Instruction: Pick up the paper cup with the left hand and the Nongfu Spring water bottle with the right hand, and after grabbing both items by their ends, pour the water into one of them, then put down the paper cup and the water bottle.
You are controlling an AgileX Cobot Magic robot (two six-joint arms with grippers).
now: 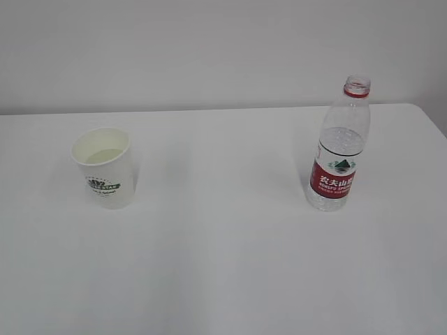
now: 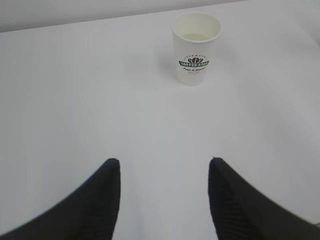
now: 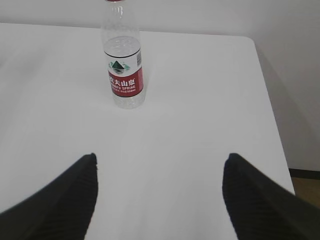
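A: Start with the table (image 1: 230,265). What stands on it?

B: The Nongfu Spring water bottle (image 1: 340,150) stands upright on the right, uncapped, with the water (image 1: 343,139) up to about its shoulder. The paper cup (image 1: 104,167) stands upright on the left, well apart from the bottle. Neither arm shows in the exterior view.

A: Is there anything in the cup?

B: Its cream inside seems to hold a little liquid at the bottom, though I cannot say how much.

A: What step is this, in your judgement?

B: It could be the opening approach or the retreat after setting down. I cannot tell which. Both things rest free on the table.

A: If it is the approach, how should it go?

B: Each arm should go straight in and centre its object between the fingers before closing. The bottle is better gripped low on its body so the tilt is controlled, and the cup taken gently so its thin wall does not crush.

A: Where are the jaws now?

B: The right hand (image 3: 160,175) has its jaws spread wide and empty. The bottle is well ahead of it and left of the gap's centre. The left hand (image 2: 165,172) is open more narrowly, also empty. The cup is well ahead, slightly right of centre.
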